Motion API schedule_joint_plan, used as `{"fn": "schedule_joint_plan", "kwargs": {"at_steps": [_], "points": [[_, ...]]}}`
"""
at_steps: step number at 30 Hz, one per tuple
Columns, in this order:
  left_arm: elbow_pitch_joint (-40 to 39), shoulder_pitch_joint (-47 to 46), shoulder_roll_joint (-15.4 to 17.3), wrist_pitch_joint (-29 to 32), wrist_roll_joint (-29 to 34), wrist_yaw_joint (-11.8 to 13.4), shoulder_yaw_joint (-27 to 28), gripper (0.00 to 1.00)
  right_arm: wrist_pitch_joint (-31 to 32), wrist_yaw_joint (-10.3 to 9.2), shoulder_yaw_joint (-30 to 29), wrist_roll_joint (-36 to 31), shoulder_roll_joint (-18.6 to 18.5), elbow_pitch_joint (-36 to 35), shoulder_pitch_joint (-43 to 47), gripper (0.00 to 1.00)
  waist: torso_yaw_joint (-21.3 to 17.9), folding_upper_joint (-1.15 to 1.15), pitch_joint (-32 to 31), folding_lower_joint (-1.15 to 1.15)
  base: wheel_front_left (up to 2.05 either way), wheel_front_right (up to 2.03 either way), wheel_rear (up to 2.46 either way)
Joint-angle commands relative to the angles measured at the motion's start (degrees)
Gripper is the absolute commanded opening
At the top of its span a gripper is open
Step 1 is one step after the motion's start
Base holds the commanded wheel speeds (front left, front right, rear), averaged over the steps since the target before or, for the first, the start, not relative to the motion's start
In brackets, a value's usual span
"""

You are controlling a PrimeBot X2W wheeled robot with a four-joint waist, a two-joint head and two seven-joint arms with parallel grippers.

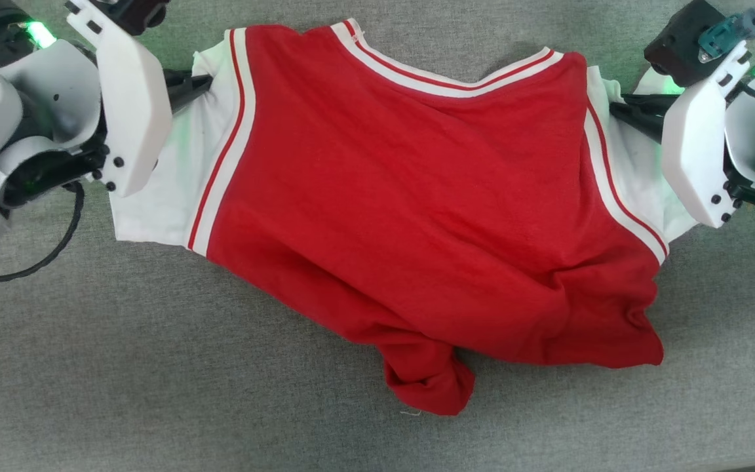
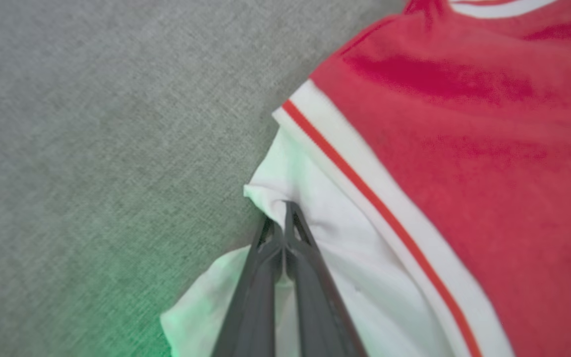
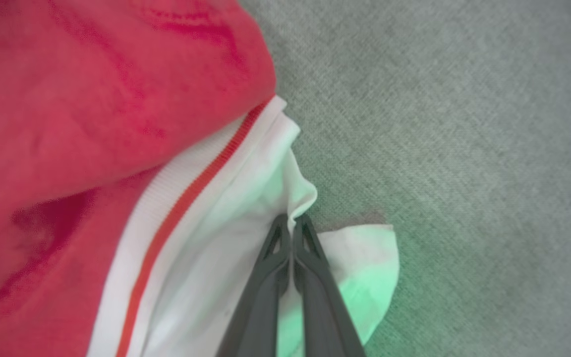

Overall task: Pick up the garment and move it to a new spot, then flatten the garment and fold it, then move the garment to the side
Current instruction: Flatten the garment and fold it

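Observation:
The garment point(image 1: 417, 203) is a red jersey with white sleeves and striped trim, spread across the grey surface with its plain red side up and its lower hem bunched toward the bottom; no lettering shows. My left gripper point(image 2: 281, 210) is shut on a pinch of the white left sleeve point(image 1: 174, 164), and its dark fingers point(image 1: 187, 85) enter that sleeve from the upper left of the head view. At the other side, my right gripper point(image 3: 293, 220) is shut on a fold of the white right sleeve point(image 3: 265, 208), its fingers point(image 1: 636, 115) meeting the cloth at the right edge.
A grey woven surface point(image 1: 154, 367) lies under and around the garment. A black cable point(image 1: 56, 252) loops below the left arm. Green light from both wrists tints the sleeves.

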Motion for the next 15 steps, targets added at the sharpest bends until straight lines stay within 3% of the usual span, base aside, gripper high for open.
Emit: {"fn": "schedule_joint_plan", "kwargs": {"at_steps": [1, 9, 15], "points": [[1.8, 2.6, -0.8, -0.8, 1.3, 0.5, -1.8, 0.00, -0.5, 0.27, 2.3, -0.3, 1.2, 0.5, 3.5, 0.00, 0.1, 0.00, -0.5, 0.00, 0.00, 0.00, 0.00], [4.1, 2.6, -1.0, -14.7, -2.8, 0.3, -1.0, 0.00, -15.4, 0.13, 0.1, 1.0, -2.1, 4.1, -1.3, 0.00, 0.9, 0.00, -4.3, 0.00, 0.00, 0.00, 0.00], [7.7, 1.5, -0.6, -24.1, -6.9, 0.3, 0.9, 0.00, -21.5, 0.14, -4.5, 3.0, -0.6, 10.6, -3.4, 0.00, 1.4, 0.00, -5.9, 0.00, 0.00, 0.00, 0.00]]}}
